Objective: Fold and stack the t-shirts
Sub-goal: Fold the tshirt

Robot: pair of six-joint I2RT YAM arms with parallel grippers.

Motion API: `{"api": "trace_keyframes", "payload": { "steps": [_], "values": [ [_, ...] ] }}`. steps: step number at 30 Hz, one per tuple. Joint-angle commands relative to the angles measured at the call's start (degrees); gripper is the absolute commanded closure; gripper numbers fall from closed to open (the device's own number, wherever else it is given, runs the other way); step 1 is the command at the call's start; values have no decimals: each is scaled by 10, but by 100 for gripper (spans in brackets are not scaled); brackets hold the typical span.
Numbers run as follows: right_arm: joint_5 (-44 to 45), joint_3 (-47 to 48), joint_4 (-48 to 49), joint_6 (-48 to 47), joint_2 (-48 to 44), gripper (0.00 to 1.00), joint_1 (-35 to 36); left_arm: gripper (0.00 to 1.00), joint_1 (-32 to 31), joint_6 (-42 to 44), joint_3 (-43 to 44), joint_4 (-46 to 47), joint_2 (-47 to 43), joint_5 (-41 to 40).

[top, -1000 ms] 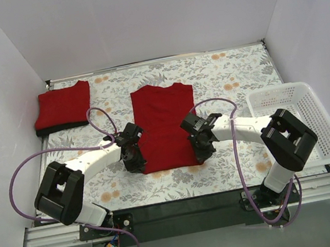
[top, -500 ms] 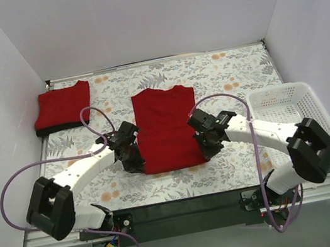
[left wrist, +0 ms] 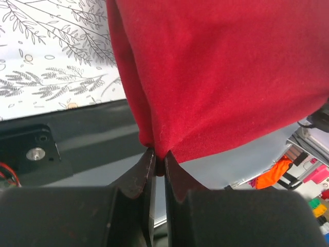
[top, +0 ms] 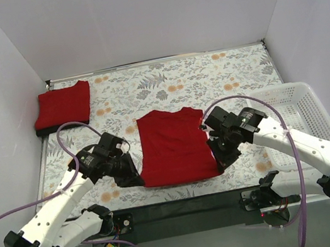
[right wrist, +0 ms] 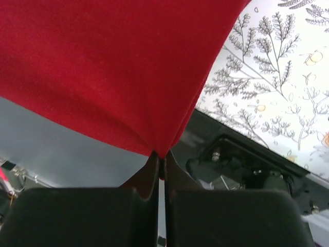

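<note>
Firmly, t-shirt (top: 175, 147) corners, pinched between jaws

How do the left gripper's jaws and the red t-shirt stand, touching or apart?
Touching. The left wrist view shows the left gripper with jaws shut on a corner of the red t-shirt, no gap.

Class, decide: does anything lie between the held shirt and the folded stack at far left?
Nothing resting on the table does: it is bare between shirt and stack. The left arm's purple cable loops just by the stack's near edge.
</note>
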Motion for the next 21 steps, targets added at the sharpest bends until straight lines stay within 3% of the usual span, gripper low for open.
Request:
{"api": "trace_keyframes", "payload": {
  "steps": [1, 9, 21],
  "values": [
    [15, 76, -114, -4, 0, 99, -1, 100, 1, -2, 58, -65, -7, -4],
    [90, 259, -142, -62, 102, 99, -28, 100, 2, -14, 156, -18, 99, -164],
    [104, 318, -106, -165, 182, 99, -157, 100, 16, -1, 198, 74, 213, -274]
  ]
}}
